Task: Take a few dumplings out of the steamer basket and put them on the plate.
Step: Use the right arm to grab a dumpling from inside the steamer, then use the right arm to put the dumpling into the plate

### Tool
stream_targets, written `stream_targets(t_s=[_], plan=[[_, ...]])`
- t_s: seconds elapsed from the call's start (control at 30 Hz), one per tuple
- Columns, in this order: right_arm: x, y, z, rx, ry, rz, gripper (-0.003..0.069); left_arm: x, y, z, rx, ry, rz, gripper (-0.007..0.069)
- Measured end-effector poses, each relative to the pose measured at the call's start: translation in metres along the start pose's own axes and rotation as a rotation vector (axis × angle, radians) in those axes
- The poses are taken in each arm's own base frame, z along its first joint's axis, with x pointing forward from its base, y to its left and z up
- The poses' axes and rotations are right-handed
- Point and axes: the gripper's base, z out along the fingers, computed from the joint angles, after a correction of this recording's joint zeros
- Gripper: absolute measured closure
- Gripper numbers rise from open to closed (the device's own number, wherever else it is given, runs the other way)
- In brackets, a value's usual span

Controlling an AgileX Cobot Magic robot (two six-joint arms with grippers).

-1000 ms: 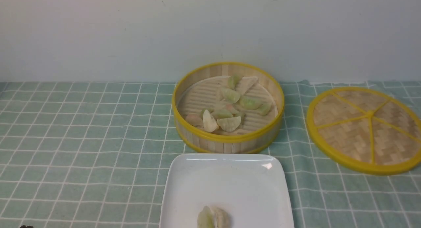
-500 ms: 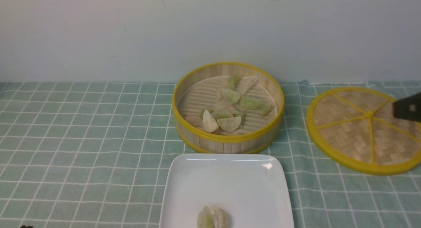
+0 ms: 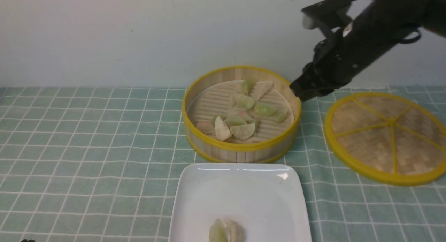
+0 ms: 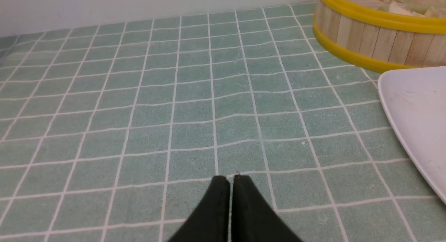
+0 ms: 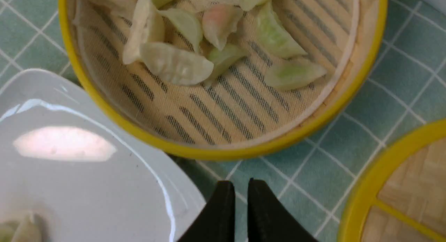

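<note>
Right end effector (image 3: pixel 298 92), its fingers slightly apart with nothing between them, hangs by the right-hand rim of the basket (image 3: pixel 240 146). From there the nearest green dumpling (image 3: pixel 279 115) lies leftward, lower and somewhat forward, away from the robot — inside the basket, its long axis roughly crosswise. That arm is clearly the nearer one (two dumplings already sit on the plate (image 3: pixel 244 189)), so the reach probably calls for leftward travel, then a descent.

front: high, forward | left wrist: low, oblique | right wrist: near, steep | wrists share basket (image 5: pixel 223 153), plate (image 5: pixel 104 186)
</note>
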Motion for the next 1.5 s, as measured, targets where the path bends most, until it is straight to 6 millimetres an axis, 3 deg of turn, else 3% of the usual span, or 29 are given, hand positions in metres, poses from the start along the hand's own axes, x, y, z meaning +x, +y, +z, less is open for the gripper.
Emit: stream_targets(t_s=[0.1, 0.23, 0.43, 0.47, 0.5, 0.6, 0.7, 0.77, 0.83, 0.87, 0.9, 1.1, 1.13, 1.27, 1.37, 1.43, 1.5], plan=[[-0.015, 0.000, 0.025, 0.011, 0.019, -0.028, 0.0526, 0.000, 0.000, 0.000, 0.000, 0.000, 0.000, 0.0631], [-0.036, -0.006, 0.074, 0.032, 0.036, -0.059, 0.0351, 0.000, 0.000, 0.000, 0.000, 0.000, 0.000, 0.0631], [-0.047, -0.017, 0.132, 0.051, 0.053, -0.075, 0.0148, 0.000, 0.000, 0.000, 0.000, 0.000, 0.000, 0.0631], [-0.048, -0.017, 0.131, 0.052, 0.048, -0.076, 0.0148, 0.000, 0.000, 0.000, 0.000, 0.000, 0.000, 0.0631], [-0.046, -0.019, 0.147, 0.055, 0.057, -0.078, 0.0122, 0.000, 0.000, 0.000, 0.000, 0.000, 0.000, 0.0631], [-0.045, -0.021, 0.164, 0.062, 0.047, -0.076, 0.0111, 0.000, 0.000, 0.000, 0.000, 0.000, 0.000, 0.0631], [-0.043, -0.023, 0.173, 0.076, 0.046, -0.060, 0.0143, 0.000, 0.000, 0.000, 0.000, 0.000, 0.000, 0.0631], [-0.043, -0.024, 0.173, 0.081, 0.048, -0.052, 0.0184, 0.000, 0.000, 0.000, 0.000, 0.000, 0.000, 0.0631], [-0.043, -0.023, 0.171, 0.083, 0.063, -0.042, 0.0290, 0.000, 0.000, 0.000, 0.000, 0.000, 0.000, 0.0631], [-0.043, -0.023, 0.170, 0.083, 0.082, -0.043, 0.0404, 0.000, 0.000, 0.000, 0.000, 0.000, 0.000, 0.0631], [-0.044, -0.022, 0.167, 0.082, 0.097, -0.041, 0.0472, 0.000, 0.000, 0.000, 0.000, 0.000, 0.000, 0.0631], [-0.064, -0.020, 0.135, 0.066, 0.066, -0.013, 0.0451, 0.000, 0.000, 0.000, 0.000, 0.000, 0.000, 0.0631], [-0.074, -0.016, 0.114, 0.041, 0.002, 0.025, 0.0451, 0.000, 0.000, 0.000, 0.000, 0.000, 0.000, 0.0631], [-0.083, 0.002, 0.069, -0.049, -0.071, 0.085, 0.0451, 0.000, 0.000, 0.000, 0.000, 0.000, 0.000, 0.0631], [-0.080, 0.015, 0.042, -0.076, -0.077, 0.083, 0.0451, 0.000, 0.000, 0.000, 0.000, 0.000, 0.000, 0.0631], [-0.059, 0.039, 0.012, -0.099, -0.031, 0.057, 0.0451, 0.000, 0.000, 0.000, 0.000, 0.000, 0.000, 0.0631], [-0.046, 0.051, 0.009, -0.113, 0.014, 0.039, 0.0451, 0.000, 0.000, 0.000, 0.000, 0.000, 0.000, 0.0631]])
